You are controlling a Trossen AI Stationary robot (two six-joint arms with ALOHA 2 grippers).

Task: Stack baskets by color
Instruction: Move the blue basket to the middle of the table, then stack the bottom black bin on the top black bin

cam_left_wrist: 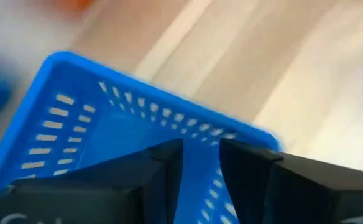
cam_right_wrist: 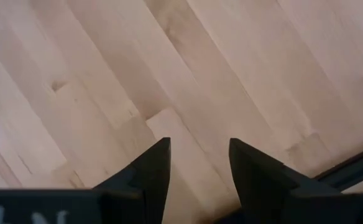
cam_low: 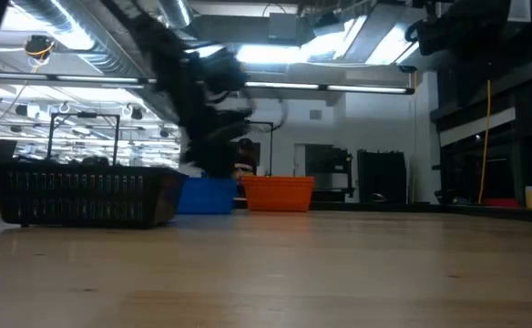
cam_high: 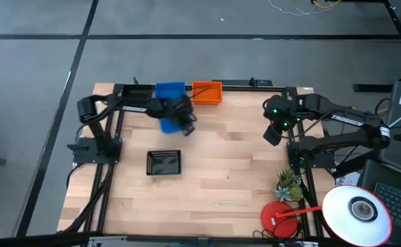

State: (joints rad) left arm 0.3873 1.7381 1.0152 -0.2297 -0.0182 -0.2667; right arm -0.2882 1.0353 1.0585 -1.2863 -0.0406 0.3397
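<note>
A blue basket (cam_high: 167, 126) moves over the wooden table, and my left gripper (cam_high: 185, 123) holds it by its wall. In the left wrist view the two fingers (cam_left_wrist: 169, 165) hold this basket's slotted wall (cam_left_wrist: 138, 106). A second blue basket (cam_high: 169, 89) and an orange basket (cam_high: 207, 92) stand side by side at the far edge. A black basket (cam_high: 164, 162) rests alone nearer the front left. My right gripper (cam_high: 272, 135) hangs open over bare wood (cam_right_wrist: 169, 74) at the table's right side.
At the near right corner stand a red round lamp base (cam_high: 277, 216), a white lamp head (cam_high: 357, 211) and a small plant (cam_high: 290, 185). Dark frame rails (cam_high: 255, 86) run along the table's edges. Bare wood lies across the middle and front.
</note>
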